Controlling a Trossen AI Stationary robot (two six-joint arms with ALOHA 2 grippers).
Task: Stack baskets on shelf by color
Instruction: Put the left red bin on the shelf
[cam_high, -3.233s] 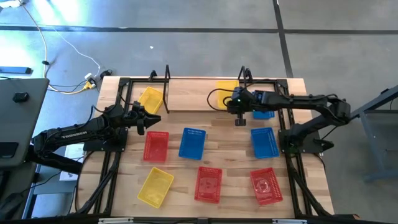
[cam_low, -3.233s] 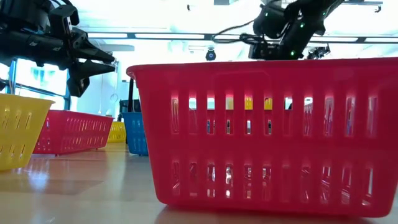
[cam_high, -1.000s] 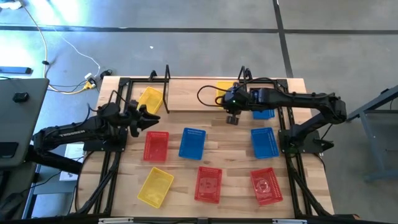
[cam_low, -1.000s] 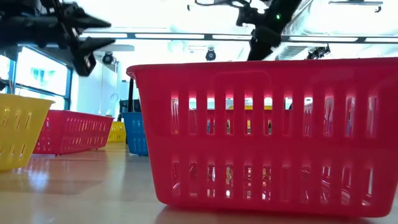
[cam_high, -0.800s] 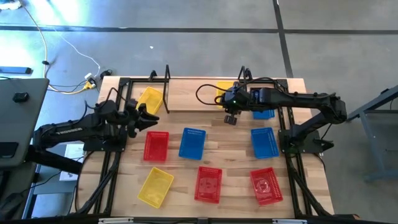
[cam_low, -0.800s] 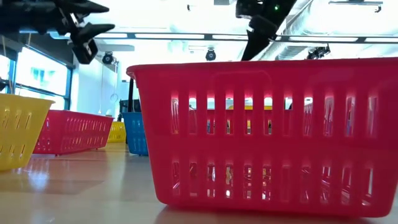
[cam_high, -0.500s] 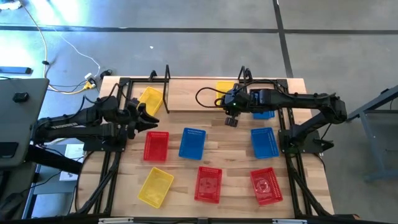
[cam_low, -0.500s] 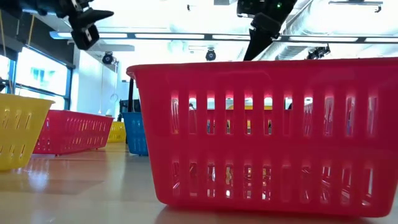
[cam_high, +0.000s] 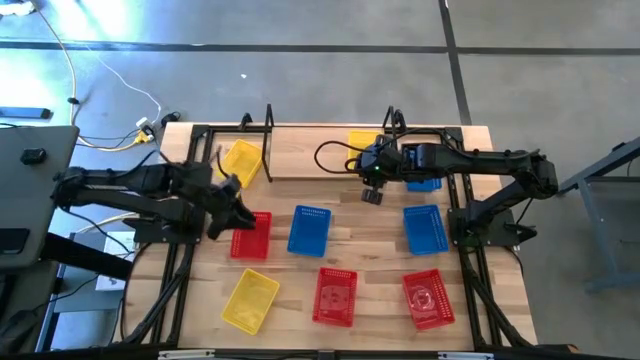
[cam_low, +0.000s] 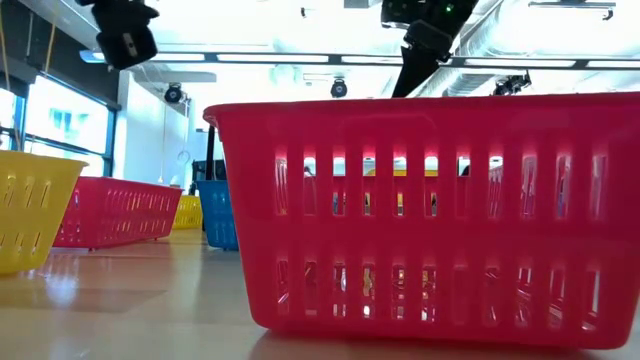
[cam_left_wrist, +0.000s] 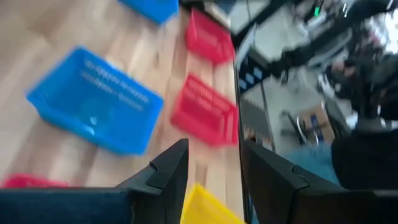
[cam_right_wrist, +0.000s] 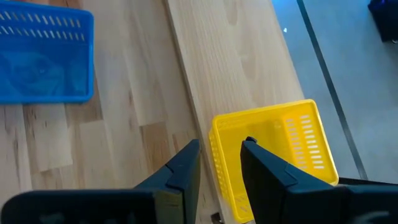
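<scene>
At the back of the table, along the shelf (cam_high: 320, 150), I've got the right gripper (cam_high: 372, 190) hanging just off the shelf's front edge, close beside the yellow basket (cam_high: 364, 141) that sits on the plank's right part. From the right wrist view its fingers (cam_right_wrist: 186, 168) stand a little apart with nothing between them, and that yellow basket (cam_right_wrist: 273, 149) lies straight ahead, its near rim in line with the gap.

Over on my left, the left gripper (cam_high: 228, 212) is above the near corner of the red basket (cam_high: 250, 235) on the tabletop. Its wrist picture is smeared, but I can see the fingers (cam_left_wrist: 168, 168) parted and empty, so no grip there yet.

Nine baskets show from above, none stacked: a second yellow one (cam_high: 242, 160) tilted at the shelf's left end, a blue one (cam_high: 310, 230) mid-table, another blue (cam_high: 425, 228) to the right, one more blue (cam_high: 425, 183) partly under the right arm, and near the front a yellow (cam_high: 250, 300) and two reds (cam_high: 335, 296) (cam_high: 428, 298).

My read: this is early, the reach-to-pick step. Next, I'd bring the left gripper down over the red basket's rim, one finger inside and one outside the wall, and close. The right one needs only a short push forward to take the yellow rim. Thin walls, so I'd expect a careful, square approach to matter.
</scene>
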